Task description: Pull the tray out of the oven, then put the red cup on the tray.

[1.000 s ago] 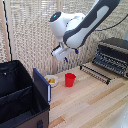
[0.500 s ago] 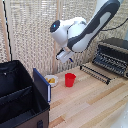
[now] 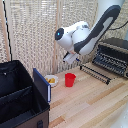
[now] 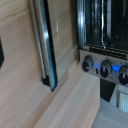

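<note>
**Door down, rack still to be drawn out**

Nearest me is the black fabric case (image 3: 20, 97), on the side of the red cup (image 3: 70, 79) away from the oven (image 3: 114, 55). The cup stands upright on the tabletop (image 3: 90, 102), just beside a small white bowl (image 3: 51, 79). Beyond it the oven door (image 3: 96, 72) lies open and flat. The tray (image 4: 102, 22) sits inside the oven. The arm (image 3: 82, 37) hangs above the cup; its jaws stand wide open. It should come in low over the door, hook the rack's front bar and pull straight out.
</note>
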